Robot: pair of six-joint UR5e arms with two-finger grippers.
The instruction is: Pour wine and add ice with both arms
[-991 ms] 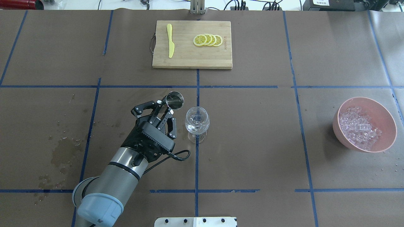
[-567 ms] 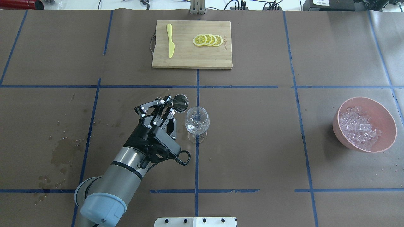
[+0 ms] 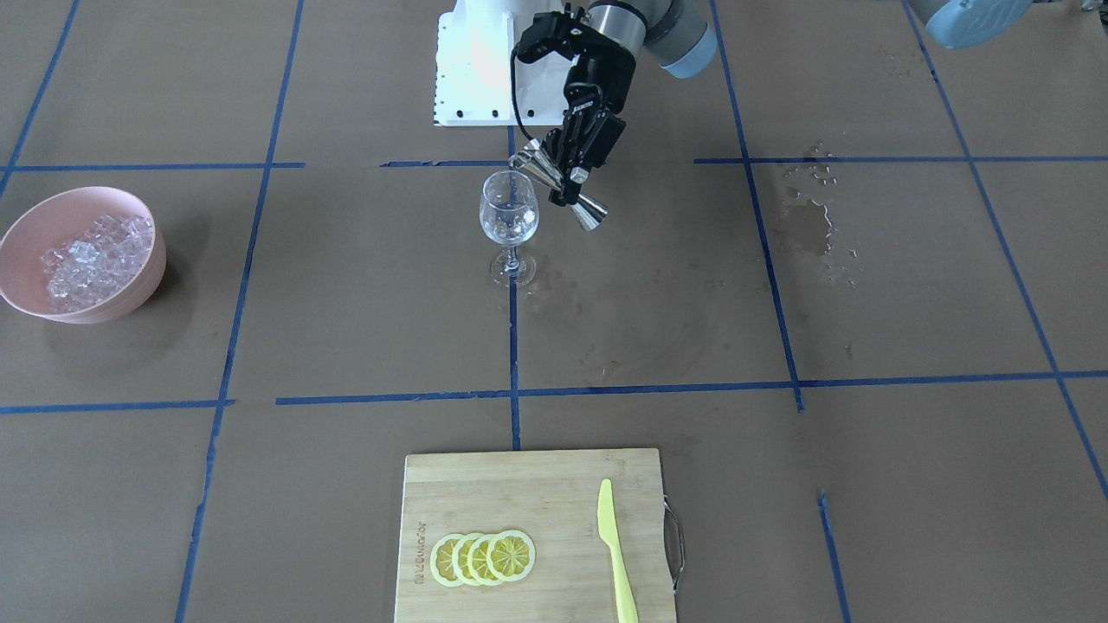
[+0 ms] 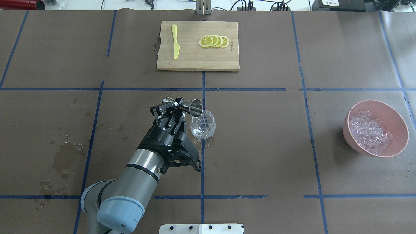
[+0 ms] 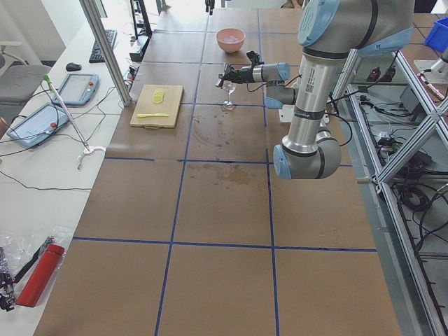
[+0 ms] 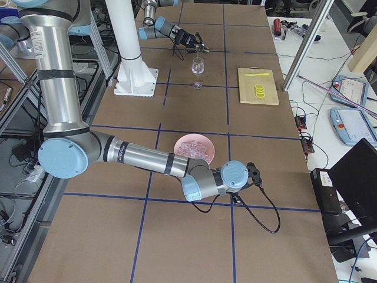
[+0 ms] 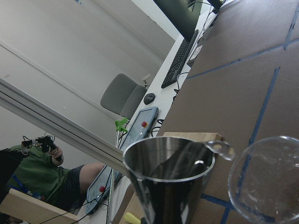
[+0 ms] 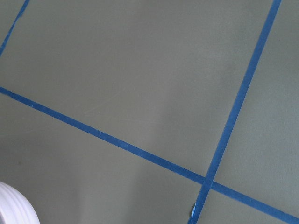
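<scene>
Pouring step. Left tool (image 4: 178, 104), clenched on the tilted jigger (image 4: 195, 108), spills wine (image 7: 222, 150) into the wine glass (image 4: 203, 125); right tool (image 6: 252, 172): empty; whether open or closed cannot be told. Next, probably: level jigger, fetch ice (image 4: 369, 130) from pink bowl (image 4: 400, 123).

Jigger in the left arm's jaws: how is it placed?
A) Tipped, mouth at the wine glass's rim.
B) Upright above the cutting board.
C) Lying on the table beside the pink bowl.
A: the jigger is tipped sideways with its open mouth at the rim of the wine glass.
</scene>
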